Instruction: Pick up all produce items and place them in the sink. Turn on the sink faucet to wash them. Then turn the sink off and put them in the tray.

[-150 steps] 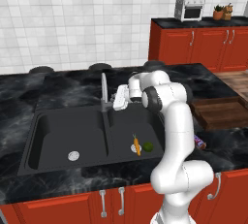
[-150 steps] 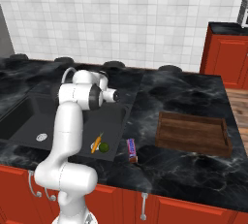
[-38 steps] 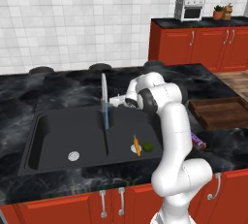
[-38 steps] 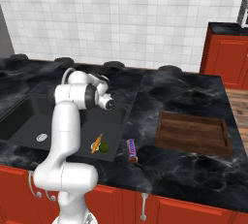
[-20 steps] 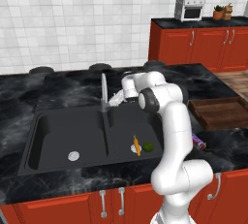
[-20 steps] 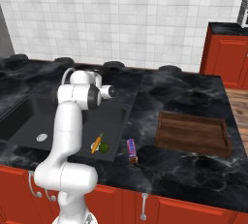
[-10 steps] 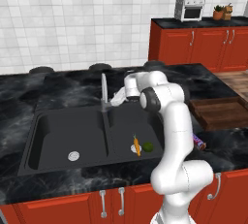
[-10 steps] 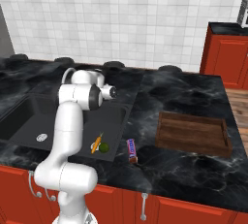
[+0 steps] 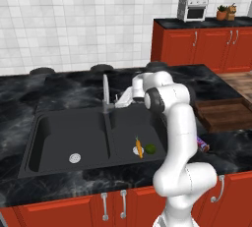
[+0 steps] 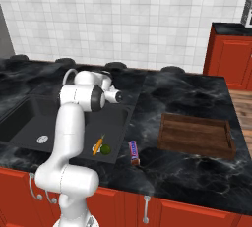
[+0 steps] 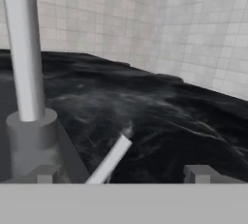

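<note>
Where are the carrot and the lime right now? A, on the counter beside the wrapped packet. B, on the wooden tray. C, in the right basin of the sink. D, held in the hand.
C: the carrot and lime lie together on the floor of the sink's right basin.

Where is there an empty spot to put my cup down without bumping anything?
The counter between the sink and the tray is bare except for the wrapped packet. The sink's left basin holds nothing. It is crowded by the faucet, where the gripper sits, and around the carrot and lime.
</note>
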